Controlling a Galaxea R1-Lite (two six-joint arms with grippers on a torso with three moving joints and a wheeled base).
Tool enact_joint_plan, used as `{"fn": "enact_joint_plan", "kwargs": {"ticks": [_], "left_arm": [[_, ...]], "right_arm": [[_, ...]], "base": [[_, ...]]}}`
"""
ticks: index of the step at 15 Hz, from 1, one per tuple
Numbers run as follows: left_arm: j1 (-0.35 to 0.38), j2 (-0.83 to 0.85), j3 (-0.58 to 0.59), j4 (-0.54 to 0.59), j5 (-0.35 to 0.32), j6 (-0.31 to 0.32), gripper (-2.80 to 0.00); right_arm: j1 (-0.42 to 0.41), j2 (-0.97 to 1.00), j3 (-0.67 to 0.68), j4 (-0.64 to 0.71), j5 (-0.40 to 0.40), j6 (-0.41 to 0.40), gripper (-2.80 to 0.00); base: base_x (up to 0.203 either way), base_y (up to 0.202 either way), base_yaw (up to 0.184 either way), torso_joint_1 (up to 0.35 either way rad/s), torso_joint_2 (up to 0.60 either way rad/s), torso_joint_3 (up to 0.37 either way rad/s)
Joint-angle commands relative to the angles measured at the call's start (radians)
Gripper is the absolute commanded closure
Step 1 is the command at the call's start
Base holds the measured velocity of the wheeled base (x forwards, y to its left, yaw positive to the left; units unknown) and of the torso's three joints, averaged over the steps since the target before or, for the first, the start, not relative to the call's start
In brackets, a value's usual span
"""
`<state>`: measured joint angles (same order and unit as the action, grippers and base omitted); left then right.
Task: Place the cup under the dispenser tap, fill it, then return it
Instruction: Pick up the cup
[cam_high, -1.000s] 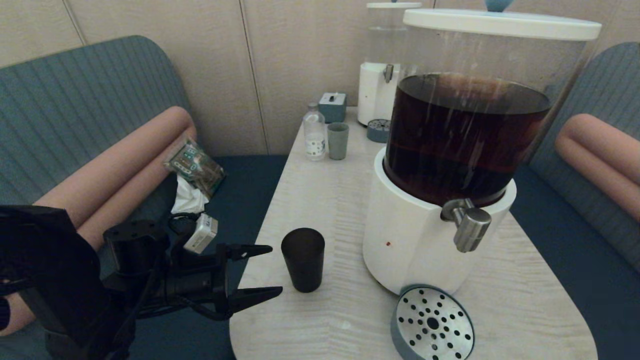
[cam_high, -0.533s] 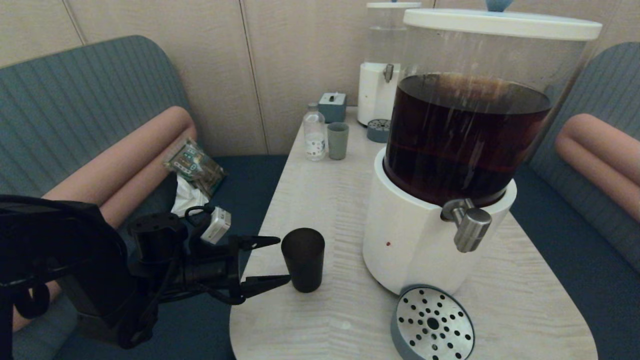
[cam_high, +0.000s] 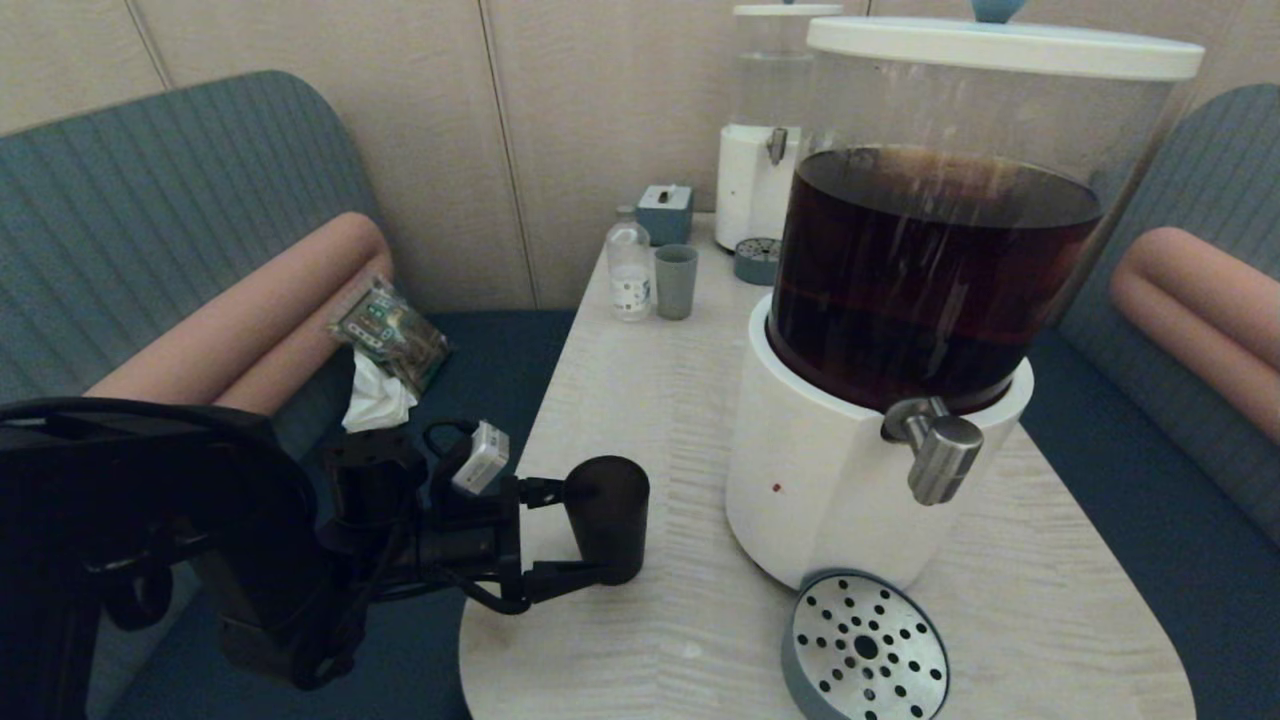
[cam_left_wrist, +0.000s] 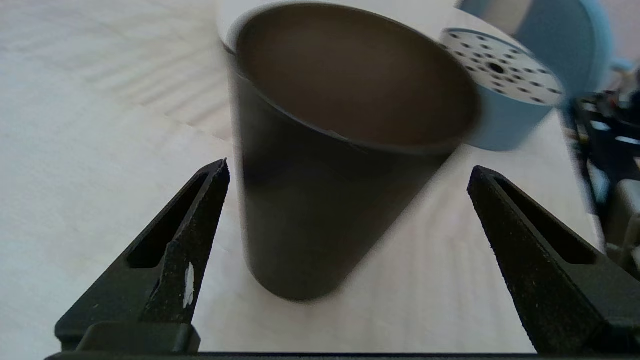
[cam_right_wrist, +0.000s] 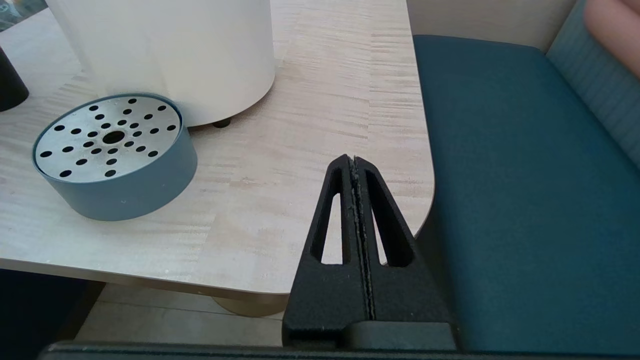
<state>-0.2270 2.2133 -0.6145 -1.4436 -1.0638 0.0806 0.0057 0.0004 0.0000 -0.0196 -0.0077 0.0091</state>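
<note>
At the near left edge of the bench (cam_high: 640, 400) we have our left hand (cam_high: 590, 532) spread wide around the cup (cam_high: 607, 518), one finger on each side of it and neither touching its wall, as the left wrist view shows with clear gaps to both fingertips (cam_left_wrist: 220, 172). The cup (cam_left_wrist: 320, 150) stands upright on the bench, empty, just left of the white base of the big dispenser (cam_high: 900, 300) that holds dark brown liquid. The dispenser tap (cam_high: 935, 455) juts out from the front of that base, well to the right of the cup, and directly below it sits the round blue drip tray (cam_high: 865, 650) with its perforated steel top. Our right hand (cam_right_wrist: 356, 165) is clenched on nothing, its fingers pressed flat together, and hovers parked beside the near right corner of the bench, over the blue seat (cam_right_wrist: 525, 200). Farther back on the bench we see a pale grey-blue cup (cam_high: 676, 282) next to a small clear bottle (cam_high: 629, 270), and behind them a second, smaller dispenser (cam_high: 765, 130) with clear liquid.
</note>
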Motion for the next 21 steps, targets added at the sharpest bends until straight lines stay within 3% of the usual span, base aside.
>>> {"fn": "enact_joint_plan", "kwargs": {"ticks": [1, 13, 14, 21], "left_arm": [[-0.01, 0.028, -0.029, -0.008, 0.013, -0.001, -2.8], [-0.052, 0.086, -0.12, -0.019, 0.066, -0.001, -2.8], [-0.052, 0.081, -0.118, -0.019, 0.067, -0.004, 0.0], [-0.071, -0.062, 0.007, -0.019, 0.066, -0.01, 0.0]], "right_arm": [[0.0, -0.006, 0.006, 0.0, 0.0, 0.0, 0.0], [0.0, -0.005, 0.006, 0.0, 0.0, 0.0, 0.0], [0.0, -0.007, 0.006, 0.0, 0.0, 0.0, 0.0], [0.0, -0.007, 0.006, 0.0, 0.0, 0.0, 0.0]], "base": [[0.0, 0.0, 0.0, 0.0, 0.0, 0.0], [0.0, 0.0, 0.0, 0.0, 0.0, 0.0], [0.0, 0.0, 0.0, 0.0, 0.0, 0.0], [0.0, 0.0, 0.0, 0.0, 0.0, 0.0]]}}
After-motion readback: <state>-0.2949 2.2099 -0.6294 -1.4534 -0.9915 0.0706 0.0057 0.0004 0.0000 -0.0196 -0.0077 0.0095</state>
